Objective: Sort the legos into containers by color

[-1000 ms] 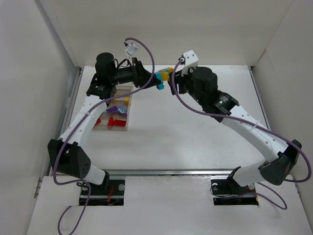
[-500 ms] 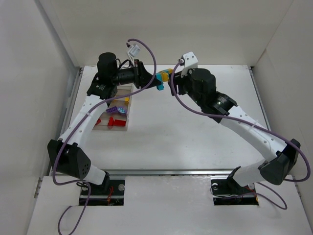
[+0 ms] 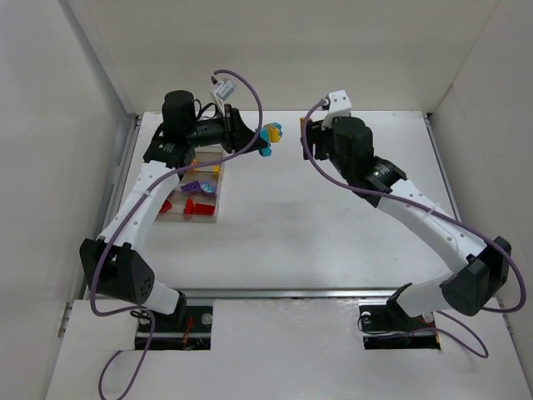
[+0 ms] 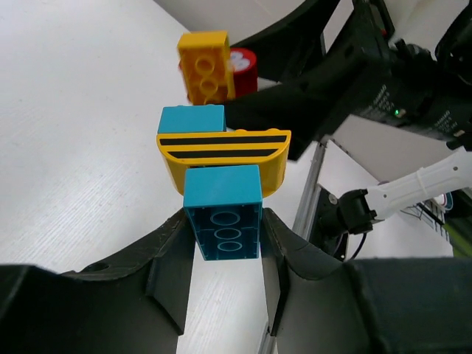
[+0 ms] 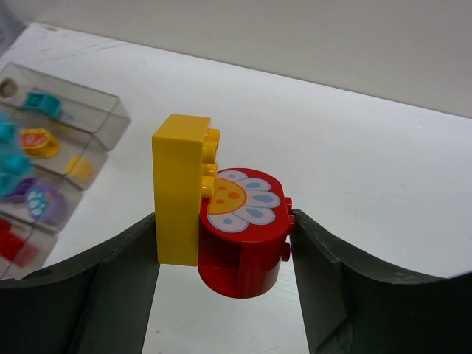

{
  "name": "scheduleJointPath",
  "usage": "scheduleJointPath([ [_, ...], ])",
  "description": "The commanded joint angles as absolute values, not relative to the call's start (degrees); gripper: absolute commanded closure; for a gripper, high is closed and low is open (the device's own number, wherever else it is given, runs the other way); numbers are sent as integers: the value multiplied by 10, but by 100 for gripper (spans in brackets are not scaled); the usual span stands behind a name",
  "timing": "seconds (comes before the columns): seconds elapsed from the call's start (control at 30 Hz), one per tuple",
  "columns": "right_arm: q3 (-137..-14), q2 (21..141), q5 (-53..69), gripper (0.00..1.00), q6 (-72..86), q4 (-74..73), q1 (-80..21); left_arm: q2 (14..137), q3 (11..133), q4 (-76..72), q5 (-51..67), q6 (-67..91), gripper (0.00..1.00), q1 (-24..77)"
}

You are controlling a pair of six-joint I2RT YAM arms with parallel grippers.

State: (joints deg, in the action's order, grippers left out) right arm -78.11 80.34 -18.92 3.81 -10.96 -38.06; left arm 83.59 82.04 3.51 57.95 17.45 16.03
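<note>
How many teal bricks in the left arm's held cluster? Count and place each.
2. The near teal brick is clamped between the left jaws; the far teal brick sits beyond the yellow striped arch joining them. Others may hide behind.

Robotics lab: white table [image 3: 333, 225] inside plain white panels [image 3: 50, 125].

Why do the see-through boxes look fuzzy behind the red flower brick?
Right wrist view: the near yellow rectangular plastic brick and red round flower-printed brick are crisp, while the clear smoky plastic organizer box farther off is blurred, probably outside the focus. Left wrist view: the teal rectangular plastic brick is crisp.
</note>
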Motion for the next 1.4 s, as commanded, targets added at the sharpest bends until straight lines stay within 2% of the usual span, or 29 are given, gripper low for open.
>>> scheduleJointPath([
  [0.0,-775,774,-209,100,58,-96,-353,802,843,35,583,149,100,146],
  [0.2,-760,789,-161,100,63,-110,-315,802,848,52,583,134,100,129],
  [0.33,-760,870,-122,100,63,-186,-309,797,848,67,562,106,100,129],
  [0.53,-769,954,-41,98,63,-226,-302,792,848,83,544,76,100,129],
  [0.63,-794,1010,-28,81,63,-260,-302,792,848,83,544,76,100,129],
  [0.77,-806,1047,-12,76,57,-272,-297,787,848,83,539,76,100,129],
  [1.07,-806,1078,22,38,57,-267,-297,781,843,83,539,71,100,129],
  [1.17,-806,1071,22,31,57,-267,-297,781,843,83,539,71,100,129],
  [1.37,-806,1059,17,23,57,-267,-297,781,843,83,533,71,100,129],
])
